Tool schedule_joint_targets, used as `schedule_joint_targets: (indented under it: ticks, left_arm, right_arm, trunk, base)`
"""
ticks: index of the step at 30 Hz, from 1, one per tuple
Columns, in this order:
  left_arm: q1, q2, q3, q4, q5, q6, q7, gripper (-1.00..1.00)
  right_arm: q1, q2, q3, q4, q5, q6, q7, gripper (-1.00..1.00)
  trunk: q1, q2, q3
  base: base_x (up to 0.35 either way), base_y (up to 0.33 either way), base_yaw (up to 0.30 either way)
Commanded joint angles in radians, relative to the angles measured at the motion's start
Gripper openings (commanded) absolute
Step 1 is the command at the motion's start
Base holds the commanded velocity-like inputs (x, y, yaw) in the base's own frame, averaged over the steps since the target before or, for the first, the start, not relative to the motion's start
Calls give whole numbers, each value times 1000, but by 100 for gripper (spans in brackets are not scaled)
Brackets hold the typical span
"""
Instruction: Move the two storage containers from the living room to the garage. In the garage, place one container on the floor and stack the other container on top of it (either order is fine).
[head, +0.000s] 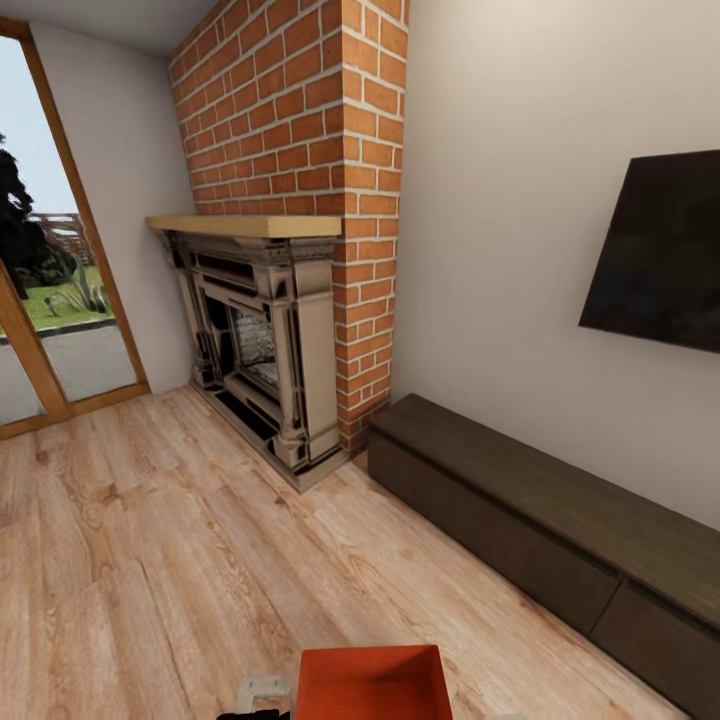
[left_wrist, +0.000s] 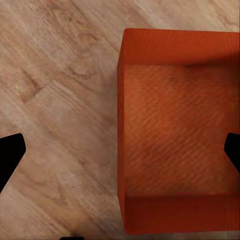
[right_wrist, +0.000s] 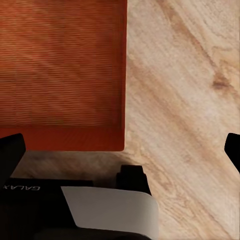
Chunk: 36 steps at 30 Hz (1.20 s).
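Note:
One orange-red storage container (head: 372, 684) stands open side up on the light wood planks of the living room, right in front of my base. The left wrist view looks down into the container (left_wrist: 177, 132), and my left gripper (left_wrist: 122, 152) is open above its side wall, one fingertip (left_wrist: 10, 155) over the planks, the other over the bin's inside. My right gripper (right_wrist: 122, 150) is open too, beside a corner of the container (right_wrist: 60, 70), with nothing between its fingers. The garage is out of view.
A brick fireplace (head: 270, 330) with a wooden mantel stands ahead. A long, low dark cabinet (head: 540, 520) runs along the right wall under a black screen (head: 660, 250). Wood-framed glass doors (head: 50, 300) are at the left. My base (right_wrist: 75, 210) shows under the right gripper.

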Motion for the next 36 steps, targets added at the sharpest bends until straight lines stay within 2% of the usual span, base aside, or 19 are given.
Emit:
schedule_joint_targets:
  ticks: [1,36]
  left_arm:
    - [0,1,-8,-2,10,5,5,100]
    - [0,1,-8,-2,10,5,2,100]
  right_arm:
    - [0,-1,5,-2,1,6,-4,100]
    - [0,4,3,-3,1,8,-4,100]
  trunk:
    - [4,-8,-4]
    - [138,-253,-114]
  base:
    - [0,0,0]
    - [0,0,-21]
